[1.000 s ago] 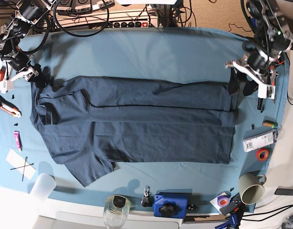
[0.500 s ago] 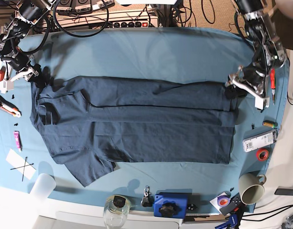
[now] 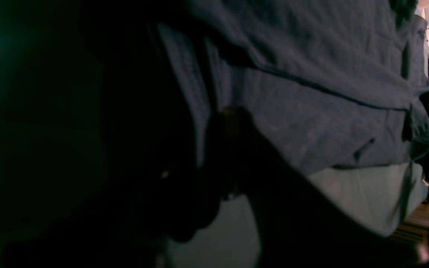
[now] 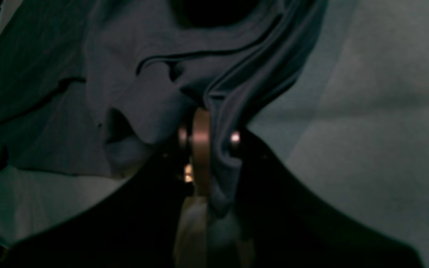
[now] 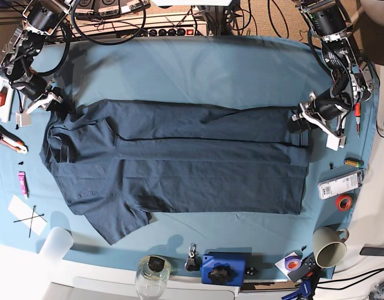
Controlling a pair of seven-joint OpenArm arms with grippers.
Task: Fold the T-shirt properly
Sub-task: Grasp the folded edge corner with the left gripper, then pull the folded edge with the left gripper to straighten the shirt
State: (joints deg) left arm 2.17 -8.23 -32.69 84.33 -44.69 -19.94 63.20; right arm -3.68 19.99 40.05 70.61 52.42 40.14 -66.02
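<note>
Right gripper (image 4: pixel 207 141) pinches T-shirt (image 5: pixel 179 162); left gripper (image 5: pixel 299 122) seemingly grips hem.

The left gripper (image 3: pixel 214 156) was a black blur against the T-shirt (image 3: pixel 311 93) hem, its jaws unreadable; the view's nine-o'clock half was dark.

You're seeing no readable text; only a hand-drawn X on the white paper slip (image 5: pixel 27 216) at lower left
</note>
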